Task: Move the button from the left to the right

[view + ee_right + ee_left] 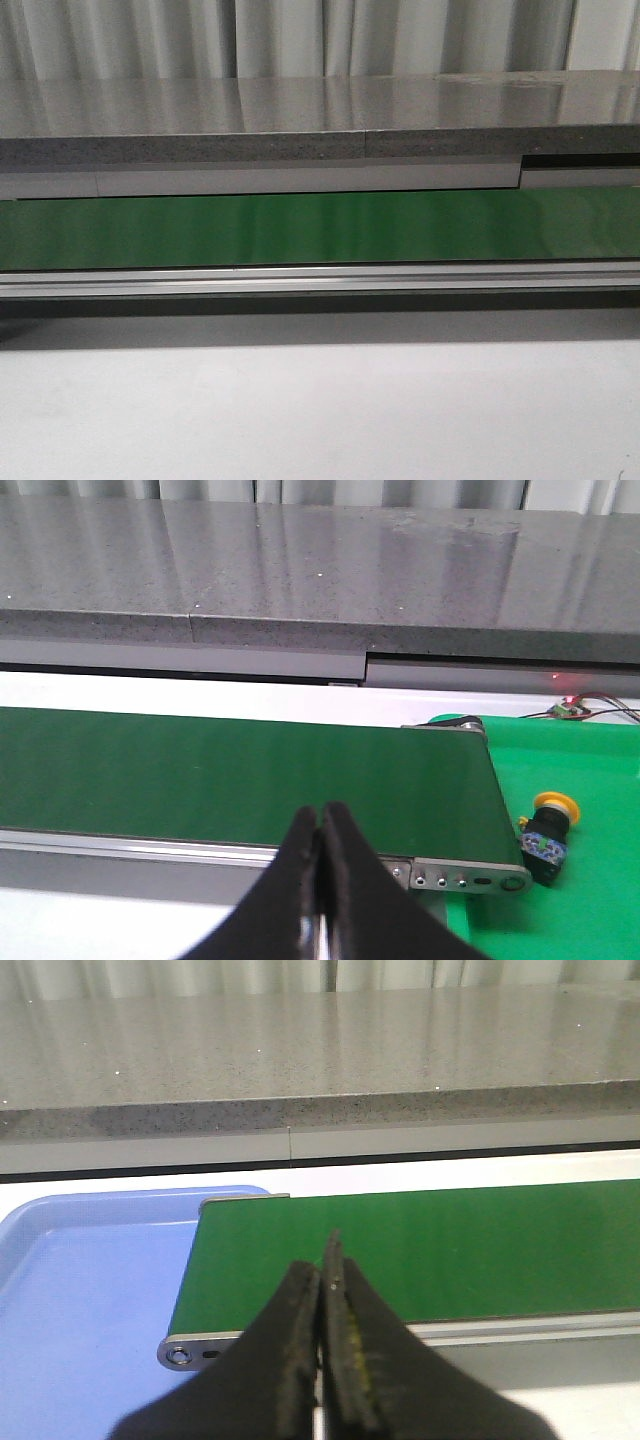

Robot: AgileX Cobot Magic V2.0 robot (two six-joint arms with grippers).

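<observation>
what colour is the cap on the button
Orange-yellow. The button lies past the belt's end, clearest in the right wrist view.

A long green conveyor belt (320, 228) runs left to right with nothing standing on its surface, so the space above it is open. Behind it a grey stone counter (300, 125) rises higher, walling off the far side. A metal rail (320, 278) edges the near side. Off the belt's left end lies a bare blue tray (70, 1300). Beyond the right end, on a green surface (590, 780), the button (548, 830) lies tilted just beside the belt's end frame.
</observation>
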